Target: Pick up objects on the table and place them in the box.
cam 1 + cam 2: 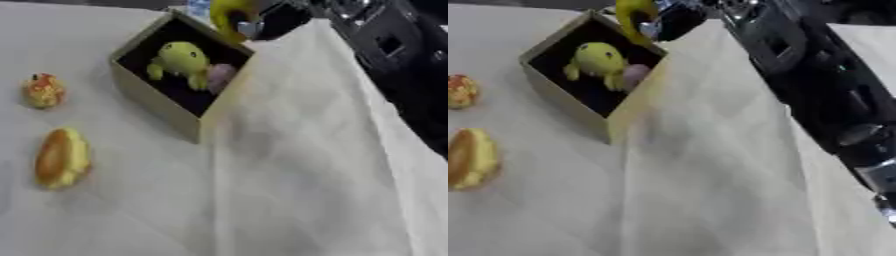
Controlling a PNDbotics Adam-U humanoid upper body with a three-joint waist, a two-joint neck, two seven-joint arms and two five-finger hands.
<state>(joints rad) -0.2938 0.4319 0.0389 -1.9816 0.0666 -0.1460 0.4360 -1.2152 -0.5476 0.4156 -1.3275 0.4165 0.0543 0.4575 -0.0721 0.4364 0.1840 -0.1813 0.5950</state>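
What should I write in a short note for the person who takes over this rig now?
Right robot hand: above the far corner of the box, curled on a yellow object.
Left robot hand: not in view.
Done: yellow-green toy and pinkish object lie in the box.
Left: release the yellow object into the box; then small orange-yellow toy and the bun-like item on the table, left of the box.

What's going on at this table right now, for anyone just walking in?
A humanoid robot is clearing toys into a box. Its right hand is at the box's far corner with a yellow object in it. Inside the box already lie a yellow-green toy and a pinkish object. Still out on the white cloth, to the box's left, are a small orange-yellow toy and a bread-like toy.
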